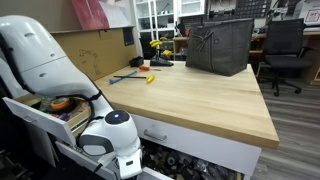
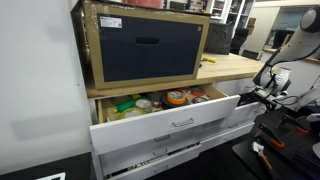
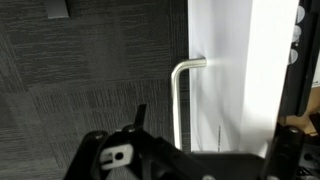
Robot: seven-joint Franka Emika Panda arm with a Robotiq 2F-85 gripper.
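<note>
Workshop, white cabinet: my gripper (image 2: 250, 97) hangs at the second drawer down in the right-hand column, close to its front panel, as an exterior view shows. The wrist view looks along that white front. The drawer's silver bar handle (image 3: 180, 100) stands proud of the panel. The dark body of the gripper (image 3: 135, 155) lies low in the frame just beneath it, and a narrow dark part of it pokes up just beside the bar without visibly touching it. The fingers are spread wide. The top drawer in the left-hand column is pulled well out from under the wooden top (image 1: 190, 95) and is packed with small goods, among them an orange tape roll (image 2: 177, 97). A lower drawer (image 2: 170, 152) beneath it also stands slightly out. On the wooden top sits a dark bin (image 1: 220, 45), well apart from the gripper. A few hand tools (image 1: 147, 77) lie near the far edge of the top. Grey carpet (image 3: 80, 70) fills the rest of the wrist view beside the drawer front. My arm's white wrist (image 1: 115, 140) sits low in front of the cabinet.
</note>
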